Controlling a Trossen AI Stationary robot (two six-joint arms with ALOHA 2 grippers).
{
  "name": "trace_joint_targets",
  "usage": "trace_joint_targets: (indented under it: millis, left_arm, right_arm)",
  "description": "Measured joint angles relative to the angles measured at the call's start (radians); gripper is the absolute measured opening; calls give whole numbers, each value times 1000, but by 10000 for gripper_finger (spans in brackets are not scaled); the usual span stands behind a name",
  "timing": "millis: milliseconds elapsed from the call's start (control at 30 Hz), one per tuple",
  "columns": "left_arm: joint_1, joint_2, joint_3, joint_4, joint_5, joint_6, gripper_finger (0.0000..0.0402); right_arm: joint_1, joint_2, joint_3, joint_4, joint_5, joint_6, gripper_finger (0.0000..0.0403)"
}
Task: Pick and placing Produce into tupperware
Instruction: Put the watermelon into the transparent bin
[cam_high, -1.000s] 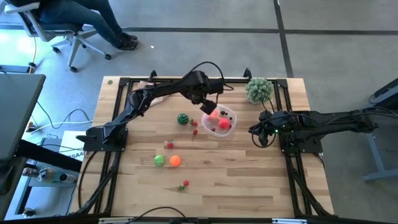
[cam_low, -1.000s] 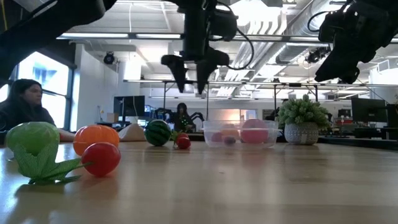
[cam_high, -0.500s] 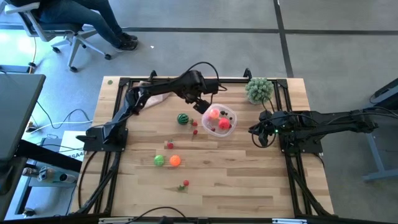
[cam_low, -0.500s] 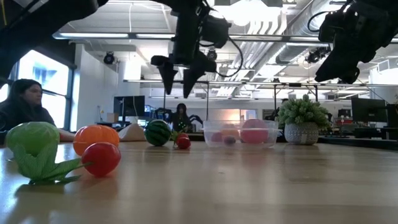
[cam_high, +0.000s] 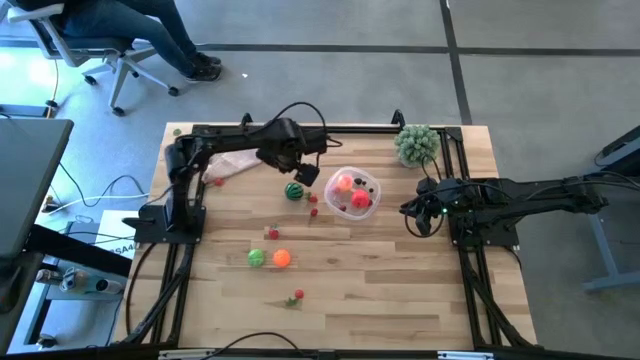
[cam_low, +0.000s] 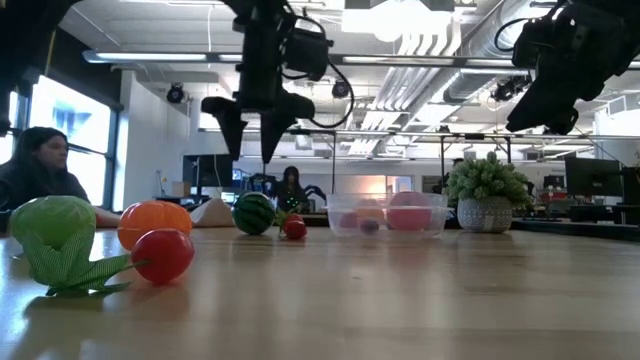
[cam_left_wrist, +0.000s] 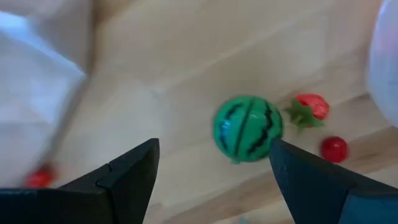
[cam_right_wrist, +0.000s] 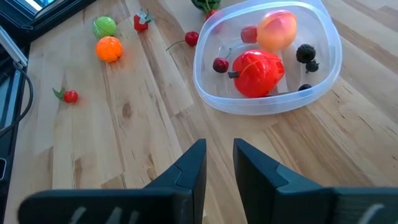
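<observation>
The clear tupperware (cam_high: 353, 192) (cam_low: 388, 215) (cam_right_wrist: 267, 106) stands on the table and holds a peach-coloured ball, a red piece and dark berries. The striped green ball (cam_high: 293, 190) (cam_left_wrist: 249, 127) rests on the wood to its left, with a red strawberry (cam_left_wrist: 311, 106) and a red cherry (cam_left_wrist: 334, 148) beside it. A green ball (cam_high: 256, 257) and an orange ball (cam_high: 281, 258) lie nearer the table's near edge. My left gripper (cam_high: 305, 172) (cam_low: 250, 130) (cam_left_wrist: 214, 180) hangs open above the striped ball, well clear of it. My right gripper (cam_high: 412, 215) (cam_right_wrist: 219, 162) waits slightly open, right of the tub.
A beige cloth (cam_high: 235, 160) lies near the far left corner, with a small red piece by it. A bushy plant in a pot (cam_high: 416, 143) stands at the far right. Small red pieces (cam_high: 272, 232) (cam_high: 298, 295) dot the near half. A person sits beyond the table (cam_low: 40, 170).
My left gripper has travelled from above the tupperware toward the table's left and now hangs over the striped green ball, staying open. The produce and the tub have kept their places.
</observation>
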Motion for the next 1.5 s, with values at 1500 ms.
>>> trace_joint_targets:
  millis: [1500]
  left_arm:
    - [19,-20,-189,242,234,83,332]
  right_arm:
    - [0,0,0,0,-1,0,71]
